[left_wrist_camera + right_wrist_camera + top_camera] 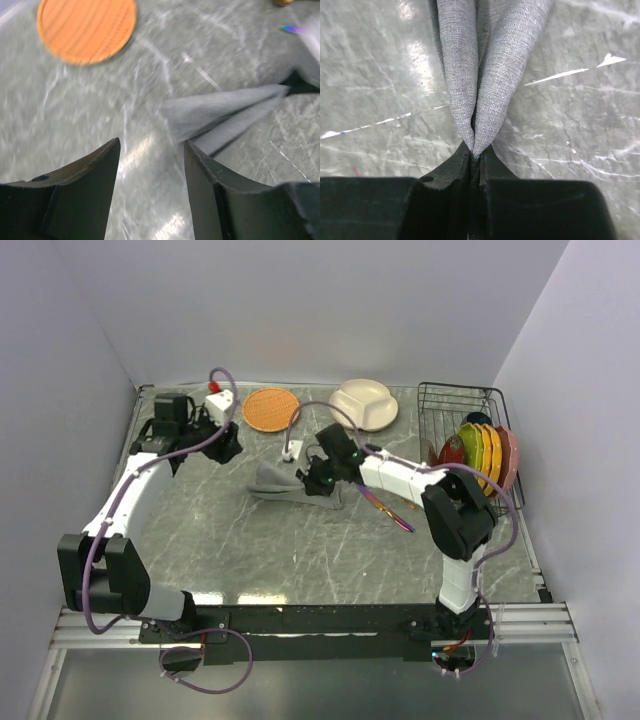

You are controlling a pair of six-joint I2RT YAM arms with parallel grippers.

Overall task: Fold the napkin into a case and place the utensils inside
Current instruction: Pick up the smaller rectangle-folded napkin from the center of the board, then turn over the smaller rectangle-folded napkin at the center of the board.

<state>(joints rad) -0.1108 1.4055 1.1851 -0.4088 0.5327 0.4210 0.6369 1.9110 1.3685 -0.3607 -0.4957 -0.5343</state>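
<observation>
The grey napkin [283, 485] lies bunched in the middle of the table. My right gripper [318, 478] is shut on its right end. In the right wrist view two folds of the napkin [485, 65] run together into the shut right gripper [476, 150]. My left gripper [228, 447] hovers at the back left, apart from the cloth. It is open with nothing between its fingers [151, 142], and the napkin's pointed end [220, 112] lies just beyond the right finger. The purple knife [388, 510] lies under my right forearm. A gold piece [282, 2] shows at the frame's top edge; the spoon is otherwise hidden.
A round orange woven mat [270, 408] and a cream divided plate [365, 403] sit at the back. A black wire rack [455, 405] at the back right holds several coloured plates [482, 450]. Walls close in the table on three sides.
</observation>
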